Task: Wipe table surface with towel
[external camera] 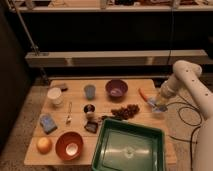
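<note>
The wooden table holds many small items. My gripper is at the end of the white arm, low over the table's right edge. A pale bluish-white bundle, which looks like the towel, is right at the gripper by the table edge. I cannot tell if the gripper holds it. An orange carrot lies just left of the gripper.
On the table are a purple bowl, blue cup, white cup, dark grape cluster, blue sponge, spoon, orange and red bowl. A green tray fills the front right. Cables lie on the floor at right.
</note>
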Controlling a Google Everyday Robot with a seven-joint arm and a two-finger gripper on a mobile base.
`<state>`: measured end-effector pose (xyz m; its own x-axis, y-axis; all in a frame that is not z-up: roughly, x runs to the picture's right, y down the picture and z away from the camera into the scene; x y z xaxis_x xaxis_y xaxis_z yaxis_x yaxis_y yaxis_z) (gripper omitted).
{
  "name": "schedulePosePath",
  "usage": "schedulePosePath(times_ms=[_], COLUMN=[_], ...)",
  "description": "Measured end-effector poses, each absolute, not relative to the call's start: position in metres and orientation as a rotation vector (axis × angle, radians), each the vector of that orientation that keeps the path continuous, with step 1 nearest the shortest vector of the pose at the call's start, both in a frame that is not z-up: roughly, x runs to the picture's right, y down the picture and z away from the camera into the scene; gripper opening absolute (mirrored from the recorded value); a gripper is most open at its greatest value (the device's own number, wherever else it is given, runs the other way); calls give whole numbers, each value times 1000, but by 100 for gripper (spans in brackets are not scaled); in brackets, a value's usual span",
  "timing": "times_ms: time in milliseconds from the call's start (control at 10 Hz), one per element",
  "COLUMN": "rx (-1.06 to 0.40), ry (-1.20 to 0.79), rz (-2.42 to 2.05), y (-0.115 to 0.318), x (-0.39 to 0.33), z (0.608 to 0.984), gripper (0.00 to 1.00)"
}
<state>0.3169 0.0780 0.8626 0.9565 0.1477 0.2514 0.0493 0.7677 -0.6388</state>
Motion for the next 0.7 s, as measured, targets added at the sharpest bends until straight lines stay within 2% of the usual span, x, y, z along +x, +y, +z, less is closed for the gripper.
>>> schedulePosePath(times_ms=[300,700], rx=[-718,-795], ry=[-312,-342], rz=[26,-40], y=[87,133], x=[296,271], z=[872,874], gripper=[0,0])
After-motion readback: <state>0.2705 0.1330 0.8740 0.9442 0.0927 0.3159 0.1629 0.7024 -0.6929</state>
